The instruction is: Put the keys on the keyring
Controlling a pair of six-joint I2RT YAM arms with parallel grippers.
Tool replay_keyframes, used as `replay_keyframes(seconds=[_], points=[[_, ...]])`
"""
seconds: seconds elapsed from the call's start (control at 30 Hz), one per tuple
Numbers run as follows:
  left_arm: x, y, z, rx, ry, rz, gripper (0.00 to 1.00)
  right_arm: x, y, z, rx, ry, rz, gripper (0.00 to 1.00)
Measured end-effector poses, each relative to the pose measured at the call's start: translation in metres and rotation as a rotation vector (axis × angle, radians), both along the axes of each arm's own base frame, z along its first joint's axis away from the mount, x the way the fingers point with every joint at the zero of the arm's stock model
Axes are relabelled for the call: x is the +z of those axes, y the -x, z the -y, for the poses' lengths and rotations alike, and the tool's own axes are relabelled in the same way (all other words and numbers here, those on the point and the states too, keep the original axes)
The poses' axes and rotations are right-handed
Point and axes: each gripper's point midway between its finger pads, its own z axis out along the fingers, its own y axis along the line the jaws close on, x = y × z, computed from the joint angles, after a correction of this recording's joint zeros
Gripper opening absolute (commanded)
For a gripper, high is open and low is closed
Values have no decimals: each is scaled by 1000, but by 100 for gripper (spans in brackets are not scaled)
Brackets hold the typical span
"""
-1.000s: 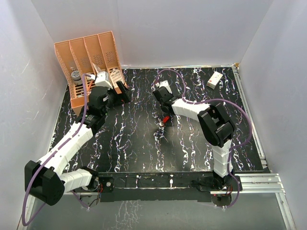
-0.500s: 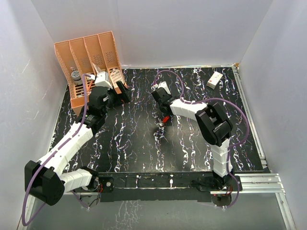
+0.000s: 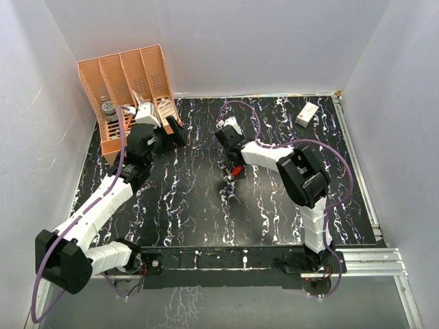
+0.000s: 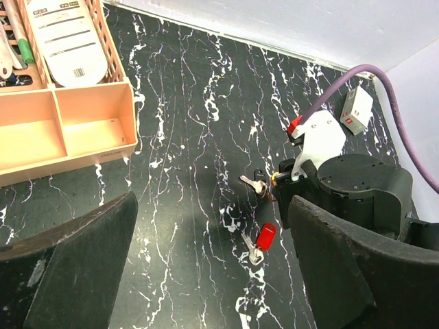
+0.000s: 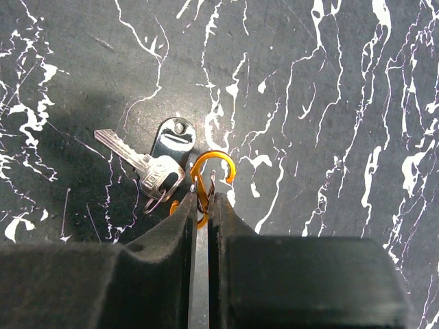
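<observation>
In the right wrist view my right gripper (image 5: 204,200) is shut on the orange keyring (image 5: 214,166), pinching its middle just above the black marbled table. The plain silver key (image 5: 145,168), with a small dark tag on a thin ring, lies just left of the keyring. The red-headed key (image 4: 263,237) lies alone on the table, nearer the arm bases, and also shows in the top view (image 3: 236,170). My left gripper (image 4: 212,274) is wide open and empty, hovering left of the keys near the organiser (image 3: 175,135). The right gripper shows in the top view (image 3: 221,135).
An orange desk organiser (image 3: 127,89) with papers and pens stands at the back left; its front tray (image 4: 65,133) is near my left gripper. A small white box (image 3: 306,114) lies at the back right. White walls enclose the table.
My right gripper has shifted slightly to the left. The left arm and the red-headed key have not moved.
</observation>
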Motion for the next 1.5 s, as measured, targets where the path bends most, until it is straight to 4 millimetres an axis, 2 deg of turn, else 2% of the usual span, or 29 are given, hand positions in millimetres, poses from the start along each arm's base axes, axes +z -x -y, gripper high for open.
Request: replay_keyframes(seconds=[1.5], points=[[-1, -3, -9, 24, -3, -3, 90, -2, -6, -14, 26, -2, 2, 0]])
